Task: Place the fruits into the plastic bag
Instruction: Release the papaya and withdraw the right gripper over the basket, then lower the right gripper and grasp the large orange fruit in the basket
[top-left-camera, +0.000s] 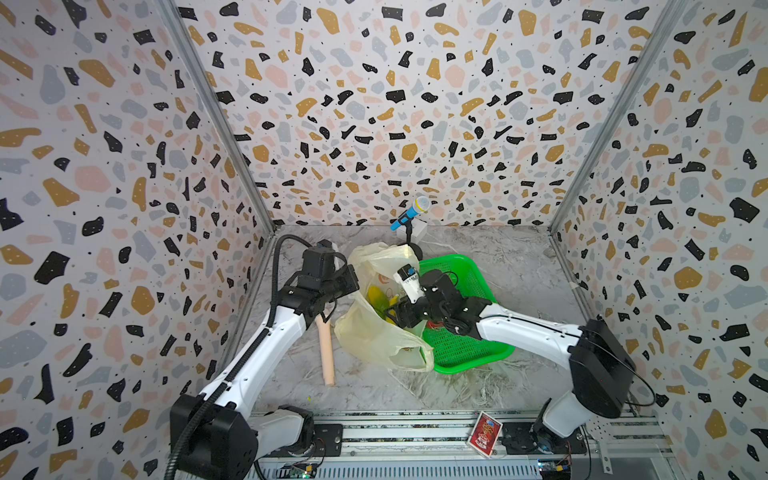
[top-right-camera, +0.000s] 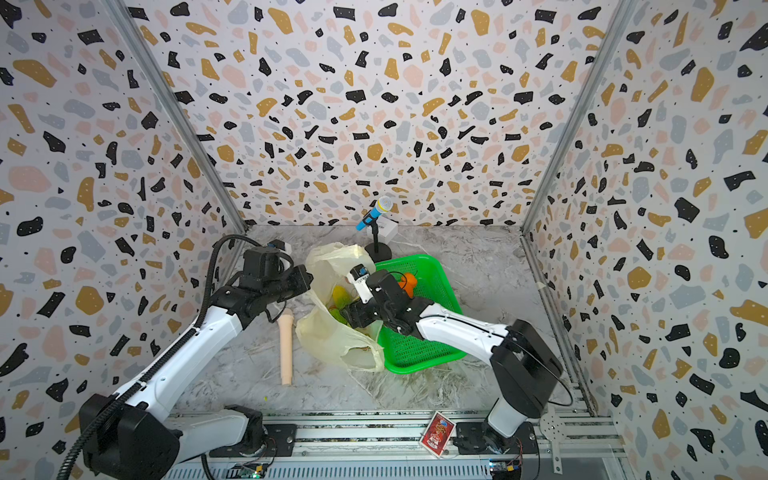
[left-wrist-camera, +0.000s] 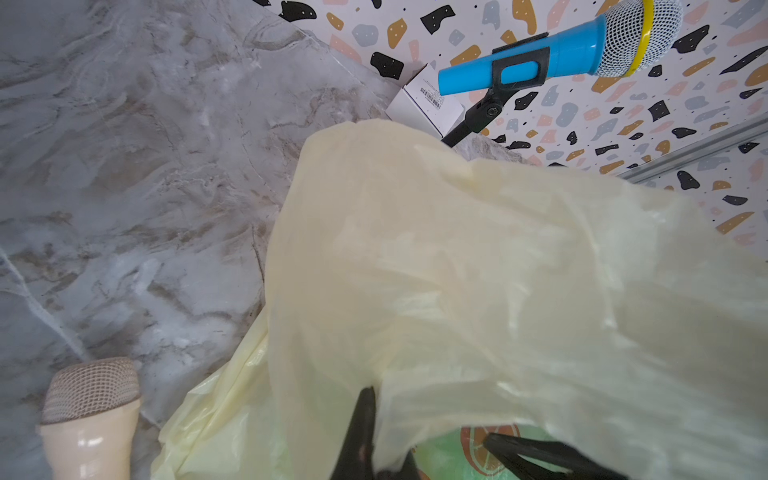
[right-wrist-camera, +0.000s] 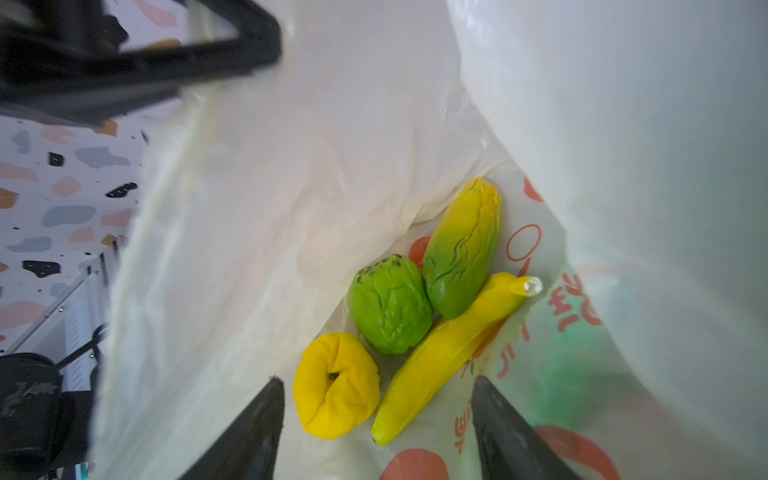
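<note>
The plastic bag (top-left-camera: 374, 336) (top-right-camera: 328, 336) is pale yellow and stands open between the arms, its mouth held up. My left gripper (top-left-camera: 355, 284) (left-wrist-camera: 428, 415) is shut on the bag's rim (left-wrist-camera: 457, 270). My right gripper (top-left-camera: 395, 311) (right-wrist-camera: 377, 380) reaches into the bag mouth, open, with nothing between its fingers. On the bag's bottom, just past its tips, lie a yellow lemon (right-wrist-camera: 336, 386), a banana (right-wrist-camera: 449, 357), a bumpy green fruit (right-wrist-camera: 388, 309) and a green-yellow mango (right-wrist-camera: 461, 249). An orange (top-right-camera: 409, 282) sits in the green basket behind the right wrist.
The green perforated basket (top-left-camera: 469, 345) touches the bag's right side. A beige cylinder (top-left-camera: 326, 353) lies left of the bag. A blue toy microphone on a stand (top-left-camera: 409, 212) and a white box (top-left-camera: 419, 232) stand at the back wall. A red card box (top-left-camera: 484, 432) lies on the front rail.
</note>
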